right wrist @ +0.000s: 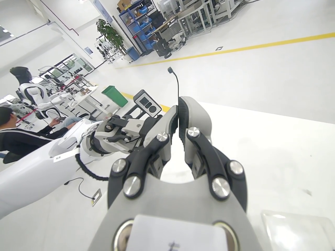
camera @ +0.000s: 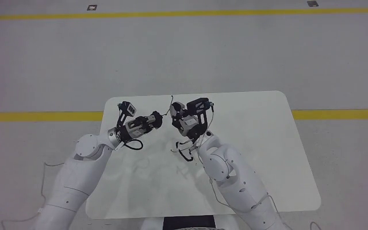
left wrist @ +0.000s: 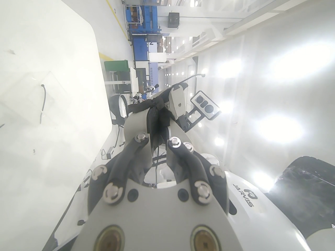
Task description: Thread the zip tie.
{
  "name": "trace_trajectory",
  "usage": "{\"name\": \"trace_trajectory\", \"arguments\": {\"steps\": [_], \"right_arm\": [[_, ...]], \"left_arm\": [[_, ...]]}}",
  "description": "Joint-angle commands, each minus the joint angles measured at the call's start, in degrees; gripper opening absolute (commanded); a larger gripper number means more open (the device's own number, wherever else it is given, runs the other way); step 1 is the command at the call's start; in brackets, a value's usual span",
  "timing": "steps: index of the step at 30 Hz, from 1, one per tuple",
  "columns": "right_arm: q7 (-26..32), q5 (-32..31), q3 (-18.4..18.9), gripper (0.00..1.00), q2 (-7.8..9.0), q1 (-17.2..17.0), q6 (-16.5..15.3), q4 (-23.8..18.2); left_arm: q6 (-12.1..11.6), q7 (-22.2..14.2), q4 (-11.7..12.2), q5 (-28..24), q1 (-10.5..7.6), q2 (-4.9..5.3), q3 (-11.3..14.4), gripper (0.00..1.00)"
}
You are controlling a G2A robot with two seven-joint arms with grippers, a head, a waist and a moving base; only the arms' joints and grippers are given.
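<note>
While both arms hang over the white table (camera: pixel 259 149), their pincers meet tip to tip above its middle, nearer the far edge. The right gripper (right wrist: pixel 178 107) has its pads pressed tight together on the black zip tie (right wrist: pixel 177 86). The strap stands straight up out of the fingertips, with its small square head at the top, well off the table. The left gripper (left wrist: pixel 157 117) points straight at it from the other side, almost touching. Its fingers look drawn together too, though I cannot tell whether anything lies between them. On the table near the arms lies a clear plastic tray (left wrist: pixel 26 90), and a second thin black tie (left wrist: pixel 44 97) rests on it, slightly curved.
</note>
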Motion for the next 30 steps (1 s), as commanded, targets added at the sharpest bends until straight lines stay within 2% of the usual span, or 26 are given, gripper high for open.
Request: {"name": "trace_trajectory", "arguments": {"steps": [1,24,30], "right_arm": [[0.2,0.1,-0.1,0.0,0.05,-0.1,-0.3,-0.1],[0.9,0.9,-1.8,0.0,0.21,-0.4,0.0,-0.1],[0.7,1.0,-2.3,0.0,0.14,-0.4,1.2,0.2]], "left_arm": [[0.0,0.0,0.0,0.0,0.0,0.0,0.0,0.0],[0.0,0.0,0.0,0.0,0.0,0.0,0.0,0.0],[0.0,0.0,0.0,0.0,0.0,0.0,0.0,0.0]]}}
